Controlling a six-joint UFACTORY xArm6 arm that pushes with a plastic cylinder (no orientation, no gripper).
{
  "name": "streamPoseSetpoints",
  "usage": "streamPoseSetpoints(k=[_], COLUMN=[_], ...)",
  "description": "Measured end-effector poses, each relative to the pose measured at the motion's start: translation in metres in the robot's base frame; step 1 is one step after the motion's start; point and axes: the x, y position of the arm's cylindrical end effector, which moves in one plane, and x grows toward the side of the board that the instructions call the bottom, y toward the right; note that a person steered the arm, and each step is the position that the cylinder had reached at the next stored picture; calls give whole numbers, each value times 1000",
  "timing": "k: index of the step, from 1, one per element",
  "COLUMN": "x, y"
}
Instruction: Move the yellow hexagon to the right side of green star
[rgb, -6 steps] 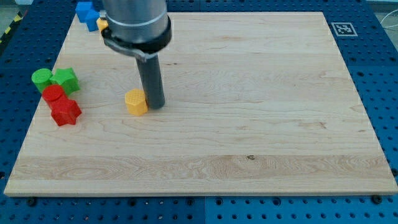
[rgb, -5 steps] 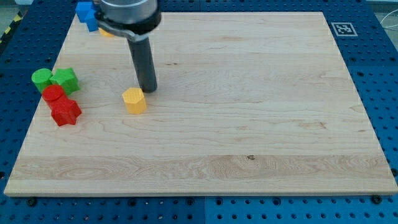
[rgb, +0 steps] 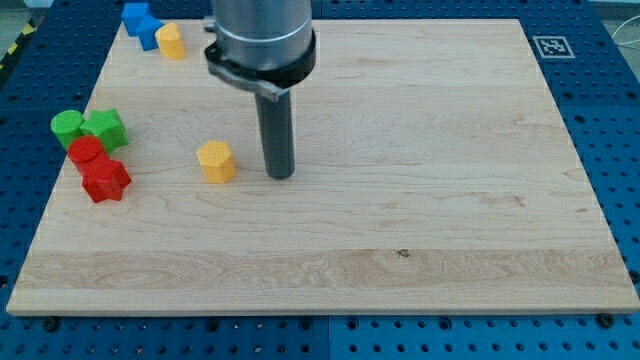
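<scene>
The yellow hexagon (rgb: 216, 161) lies on the wooden board left of centre. My tip (rgb: 281, 175) rests on the board a short way to the hexagon's right, apart from it. The green star (rgb: 105, 127) sits near the board's left edge, up and left of the hexagon, touching a green cylinder (rgb: 67, 125).
A red cylinder (rgb: 86, 151) and a red star (rgb: 105, 179) sit just below the green blocks. Two blue blocks (rgb: 141, 22) and a second yellow block (rgb: 171, 41) lie at the top left corner. A marker tag (rgb: 551, 46) is at the top right.
My tip moved from touching the hexagon's right side, up a little, then right and down, ending apart from it. The hexagon shifted only slightly left.
</scene>
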Motion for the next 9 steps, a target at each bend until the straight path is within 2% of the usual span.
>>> streamPoseSetpoints(k=[1, 3, 7, 9], x=[16, 5, -120, -124], y=[-17, -53, -102, -81])
